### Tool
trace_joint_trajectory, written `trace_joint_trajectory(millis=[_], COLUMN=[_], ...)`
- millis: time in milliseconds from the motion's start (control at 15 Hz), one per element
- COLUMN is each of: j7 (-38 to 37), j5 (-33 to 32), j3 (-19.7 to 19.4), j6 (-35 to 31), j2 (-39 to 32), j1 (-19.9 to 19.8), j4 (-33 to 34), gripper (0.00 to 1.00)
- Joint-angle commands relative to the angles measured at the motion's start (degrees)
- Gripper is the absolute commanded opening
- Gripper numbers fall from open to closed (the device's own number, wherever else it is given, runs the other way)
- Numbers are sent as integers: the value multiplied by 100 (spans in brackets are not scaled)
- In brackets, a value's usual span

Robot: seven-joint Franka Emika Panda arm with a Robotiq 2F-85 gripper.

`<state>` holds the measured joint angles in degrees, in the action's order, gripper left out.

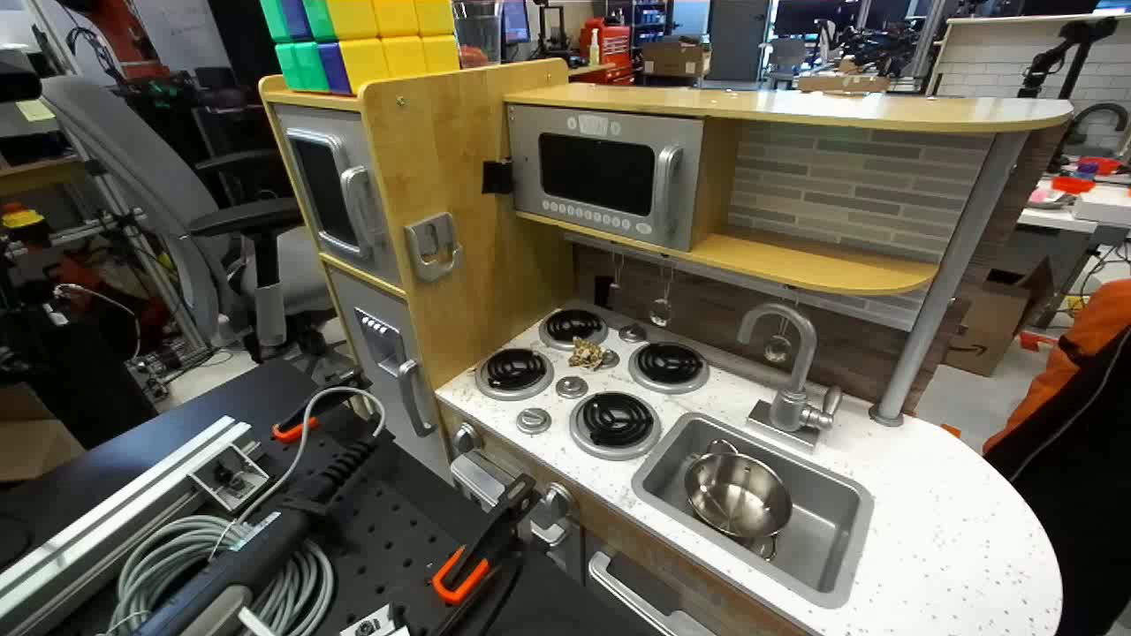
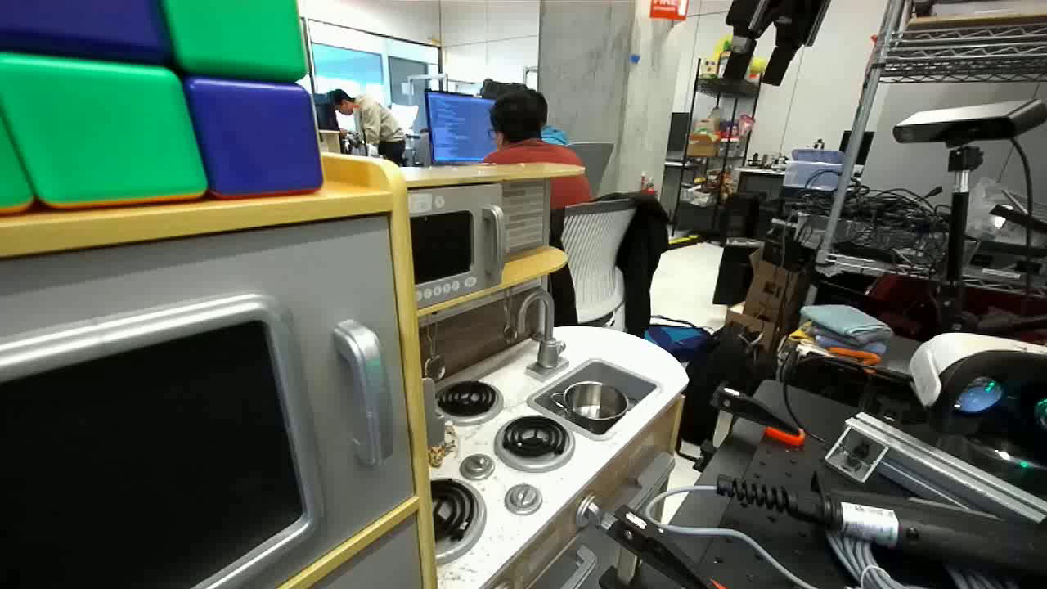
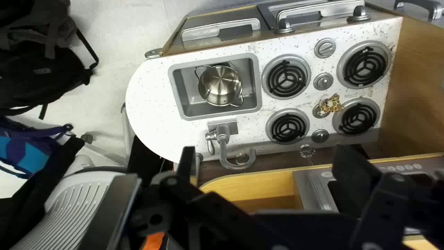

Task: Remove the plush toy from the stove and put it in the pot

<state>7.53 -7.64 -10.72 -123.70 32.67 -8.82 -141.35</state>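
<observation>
The small leopard-print plush toy (image 1: 588, 353) lies among the burners on the white stove (image 1: 605, 380). In the wrist view the toy (image 3: 332, 105) touches a knob and the edge of a burner. In another exterior view the toy (image 2: 442, 450) is partly hidden by the wooden side panel. The shiny silver pot (image 1: 738, 495) sits tilted in the grey sink; it also shows in the wrist view (image 3: 220, 85). My gripper (image 3: 265, 149) is open and empty, high above the play kitchen. Black jaws at the top of an exterior view (image 2: 757, 69) look like it.
The grey sink (image 1: 844, 565) holds the pot. The faucet (image 1: 795, 362) rises behind the sink. The microwave (image 1: 605, 172) and shelf (image 1: 831, 261) overhang the back of the counter. A tall wooden panel (image 1: 468, 168) bounds the stove. A black table (image 1: 415, 495) with cables stands in front.
</observation>
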Motion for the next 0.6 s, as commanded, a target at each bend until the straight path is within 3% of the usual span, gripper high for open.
trace_joint_trajectory(millis=[0,267,533], j7=[16,-55,-226], j5=[20,91,968], j3=[24,24,-62], j6=[17,33,-782], j2=[-5,-54,-571], j1=[-28,-16,279], j4=[20,52,-5], gripper=[100,100,100])
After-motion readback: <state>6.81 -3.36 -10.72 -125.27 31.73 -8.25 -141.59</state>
